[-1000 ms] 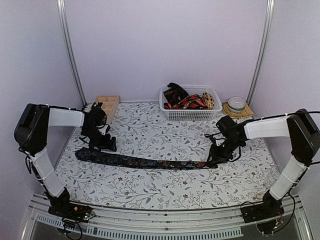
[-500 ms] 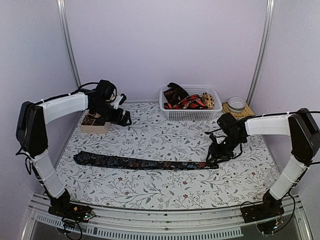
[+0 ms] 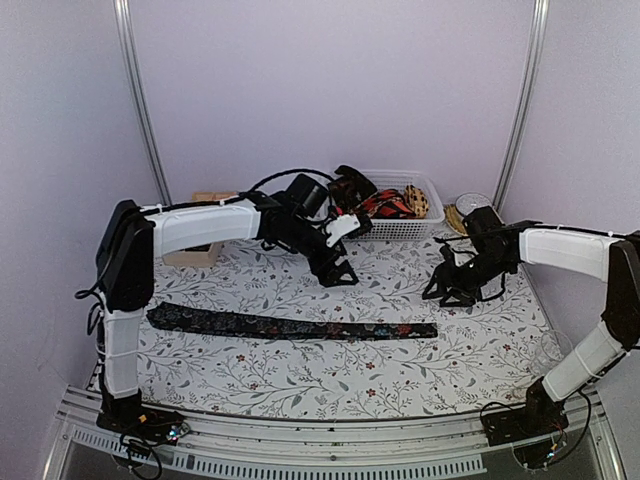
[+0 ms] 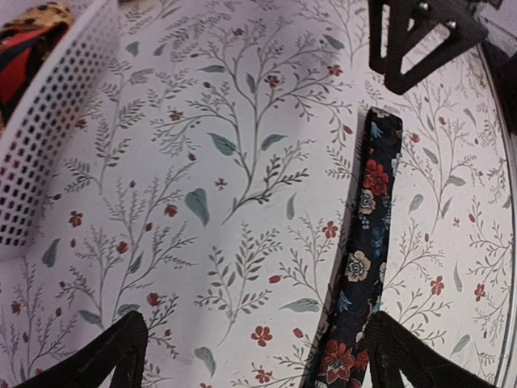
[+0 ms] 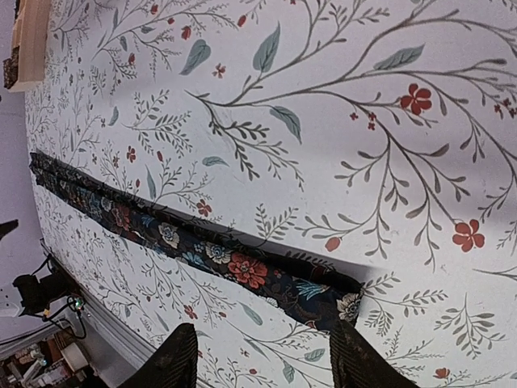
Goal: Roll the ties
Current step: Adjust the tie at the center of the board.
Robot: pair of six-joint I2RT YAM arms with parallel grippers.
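Right tool seemingly above tie end

Lab booth w/ bolted robot arms

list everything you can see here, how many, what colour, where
flat tie: 1, dark floral, laid out straight from left to right near the front, touched by neither gripper
basket: 1, white mesh, back centre
bundled ties: several, exact count unclear, dark, red-black and yellow, in the basket
wooden tray: 1, light wood, back left, partly hidden
round object: 1, pale, back right, partly hidden
tablecloth: 1, white with leaf and flower print, under everything
left gripper: 1, black, open, empty, in front of the basket
right gripper: 1, black, open, empty, near the flat tie's right end
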